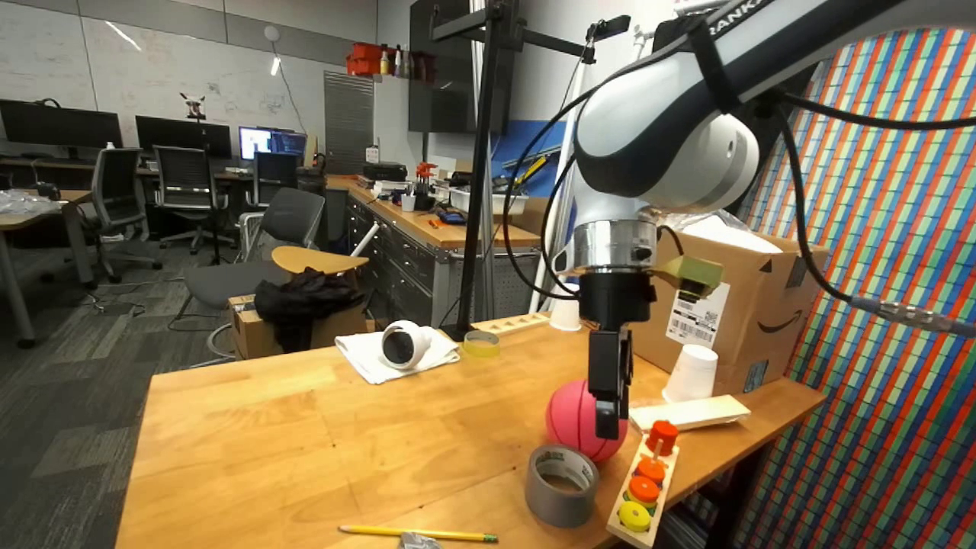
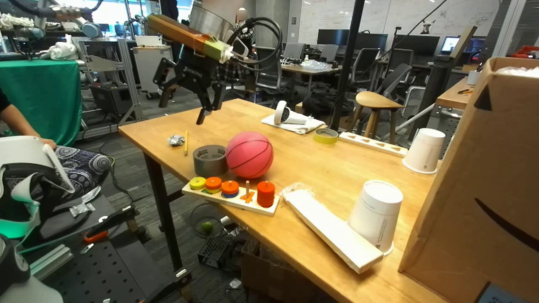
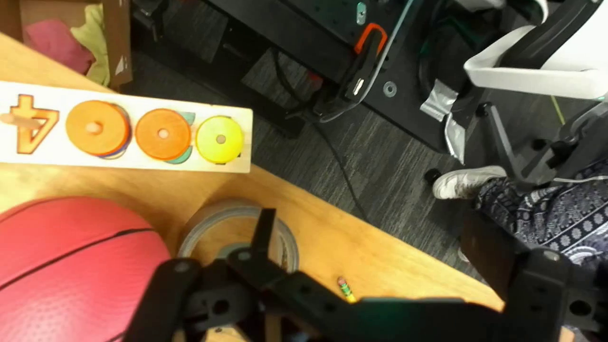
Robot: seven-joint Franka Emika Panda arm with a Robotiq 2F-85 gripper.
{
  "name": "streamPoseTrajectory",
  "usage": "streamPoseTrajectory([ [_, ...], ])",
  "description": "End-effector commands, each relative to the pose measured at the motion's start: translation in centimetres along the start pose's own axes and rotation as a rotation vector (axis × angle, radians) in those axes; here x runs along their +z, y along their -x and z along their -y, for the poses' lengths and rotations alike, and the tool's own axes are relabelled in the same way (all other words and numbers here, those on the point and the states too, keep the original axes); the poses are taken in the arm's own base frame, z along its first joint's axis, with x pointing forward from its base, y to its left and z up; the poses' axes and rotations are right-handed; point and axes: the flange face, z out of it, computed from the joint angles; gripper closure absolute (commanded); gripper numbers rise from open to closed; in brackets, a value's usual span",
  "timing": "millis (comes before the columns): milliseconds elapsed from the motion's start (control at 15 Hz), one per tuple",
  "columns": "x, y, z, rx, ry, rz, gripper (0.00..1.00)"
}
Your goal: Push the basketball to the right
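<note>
Tabletop (image 1: 267, 442): plain wood, set in a carpeted office; grain faintly marked. Ball (image 2: 250, 155): found on the tabletop just beside the tape (image 2: 209, 165); whether the two touch cannot be told. Hand (image 2: 182, 112): suspended above the tabletop, clear of the ball, jaws spread apart, nothing gripped. Step: judged to be the approach, with the push not yet begun. Next move: a descent to the ball's flank opposite the push, then a gentle sideways sweep, are called for; tape and board (image 2: 233, 202) may be knocked. Materials: ball, round, pinkish-red, dark-seamed; tape, a hollow grey cylinder; board, pale wood, fitted with round red, orange and yellow discs (image 3: 156, 145); cups (image 2: 376, 214), white, tapered, upturned; carton (image 2: 471, 168), brown cardboard.
</note>
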Motion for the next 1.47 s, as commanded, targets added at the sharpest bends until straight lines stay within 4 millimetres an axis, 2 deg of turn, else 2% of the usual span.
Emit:
streamPoseTrajectory([
  [0, -0.7, 2.9, 0.3, -0.055, 0.132, -0.124, 0.0],
  [267, 0.3, 3.8, 1.6, -0.096, 0.231, -0.191, 0.0],
  [467, 1.1, 4.1, 3.7, -0.177, 0.325, -0.22, 0.0],
  [733, 2.6, 4.1, 6.6, -0.323, 0.458, -0.168, 0.0],
  [867, 2.4, 3.2, 7.1, -0.343, 0.456, -0.143, 0.0],
  [1067, 2.7, 3.0, 7.3, -0.35, 0.442, -0.131, 0.0],
  [1400, 2.7, 1.5, 6.0, -0.286, 0.348, -0.119, 0.0],
])
